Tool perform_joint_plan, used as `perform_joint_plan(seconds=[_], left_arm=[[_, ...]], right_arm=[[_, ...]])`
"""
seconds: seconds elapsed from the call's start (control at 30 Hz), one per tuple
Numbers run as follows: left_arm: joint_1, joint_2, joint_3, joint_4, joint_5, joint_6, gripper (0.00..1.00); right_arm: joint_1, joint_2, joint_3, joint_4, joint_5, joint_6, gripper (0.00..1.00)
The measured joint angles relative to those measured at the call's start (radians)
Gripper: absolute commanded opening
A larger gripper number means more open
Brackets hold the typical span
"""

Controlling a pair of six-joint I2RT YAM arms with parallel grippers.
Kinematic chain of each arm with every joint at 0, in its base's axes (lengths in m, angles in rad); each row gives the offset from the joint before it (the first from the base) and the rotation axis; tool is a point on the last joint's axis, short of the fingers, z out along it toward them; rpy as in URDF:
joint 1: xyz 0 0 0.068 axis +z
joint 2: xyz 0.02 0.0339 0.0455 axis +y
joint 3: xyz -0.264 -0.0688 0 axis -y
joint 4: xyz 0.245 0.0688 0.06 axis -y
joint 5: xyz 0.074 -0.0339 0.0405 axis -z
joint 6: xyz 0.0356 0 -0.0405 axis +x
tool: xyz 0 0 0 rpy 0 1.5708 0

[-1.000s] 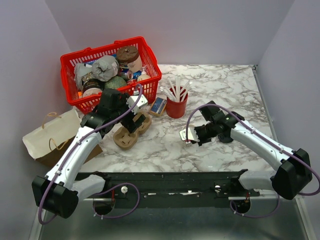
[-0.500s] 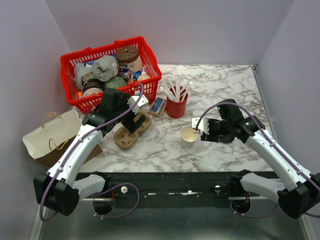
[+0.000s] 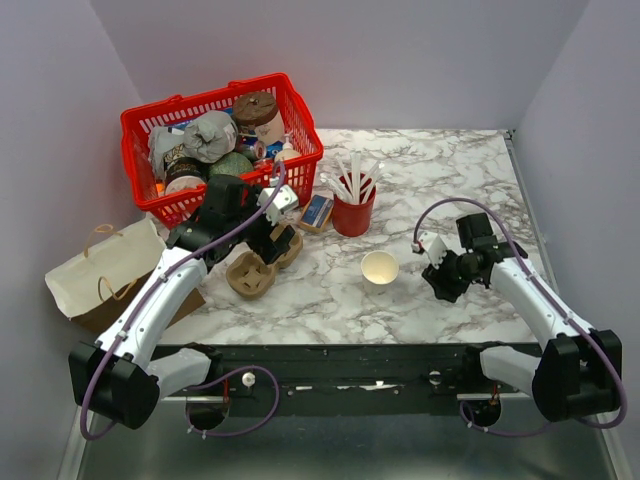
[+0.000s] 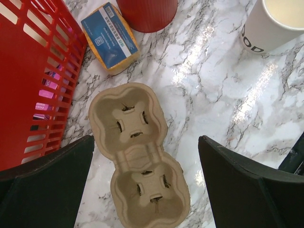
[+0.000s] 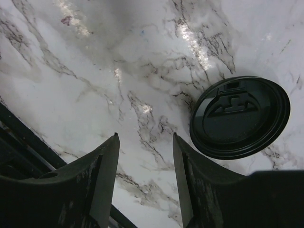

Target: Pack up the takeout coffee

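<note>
The takeout coffee cup (image 3: pixel 380 267), cream-white and without a lid, stands upright mid-table; its rim also shows in the left wrist view (image 4: pixel 275 23). Its round black lid (image 5: pixel 240 117) lies flat on the marble, just right of my right gripper (image 5: pixel 145 135), whose jaws are open over bare table. In the top view that gripper (image 3: pixel 438 283) hovers to the right of the cup, apart from it. My left gripper (image 4: pixel 147 140) is wide open above the brown two-cup cardboard carrier (image 4: pixel 137 156), which lies flat (image 3: pixel 258 265).
A red basket (image 3: pixel 300 150) full of groceries stands at the back left. A red cup with white-wrapped straws (image 3: pixel 352 210) and a blue-and-yellow packet (image 3: pixel 317 211) sit beside it. A brown paper bag (image 3: pixel 100 270) lies at the left table edge.
My right gripper set the cup upright on the table, opened, and drew back to the right. The left arm has hardly moved.
</note>
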Motion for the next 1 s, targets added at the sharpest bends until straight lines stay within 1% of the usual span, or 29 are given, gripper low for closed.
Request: perform_joint_plan(seconds=[0.43, 0.73, 1.0], left_arm=[[0.0, 0.0, 0.0, 0.015, 0.012, -0.029, 0.99], [0.0, 0.0, 0.0, 0.032, 0.013, -0.04, 0.99], [0.0, -0.001, -0.01, 0.035, 0.013, -0.037, 0.98]], right_arm=[[-0.024, 0.091, -0.002, 0.133, 0.084, 0.042, 0.52], [-0.03, 0.141, -0.003, 0.168, 0.121, 0.043, 0.46], [-0.03, 0.166, -0.016, 0.178, 0.124, 0.039, 0.4]])
